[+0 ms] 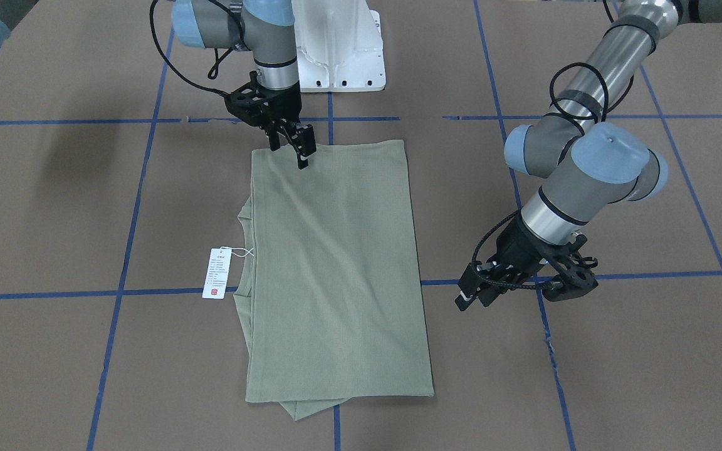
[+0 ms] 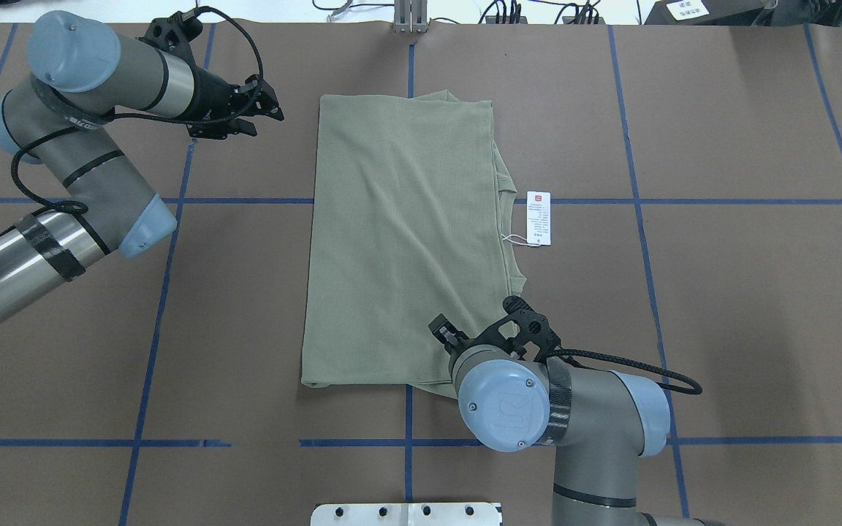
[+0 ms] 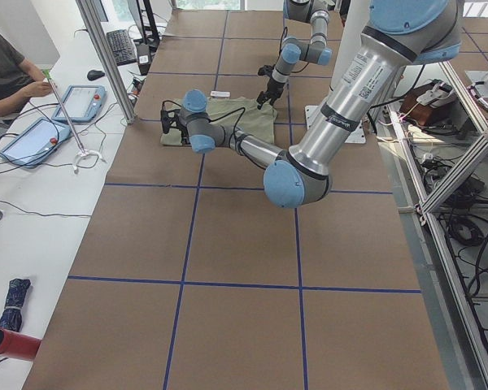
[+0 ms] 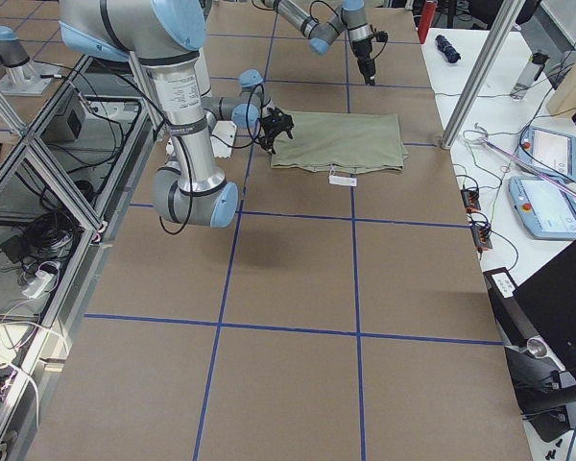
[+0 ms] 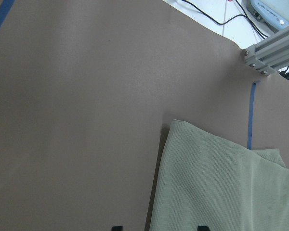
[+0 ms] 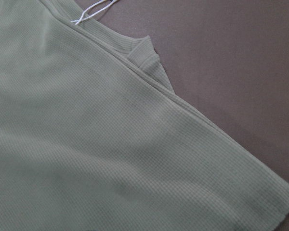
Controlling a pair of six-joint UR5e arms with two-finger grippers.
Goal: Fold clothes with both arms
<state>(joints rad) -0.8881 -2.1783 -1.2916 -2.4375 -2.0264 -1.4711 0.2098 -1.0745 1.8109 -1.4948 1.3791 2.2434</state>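
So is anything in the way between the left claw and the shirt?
No. Only bare table lies between the left gripper and the shirt. Nothing visible blocks the way.

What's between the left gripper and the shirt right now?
Only a bare stretch of table separates the left gripper from the shirt, shown in the overhead view.

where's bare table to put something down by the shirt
Bare table lies beyond the hang tag, away from the shirt. Crowded where the right tool hangs over the shirt's robot-side corner and the left tool by its far corner.
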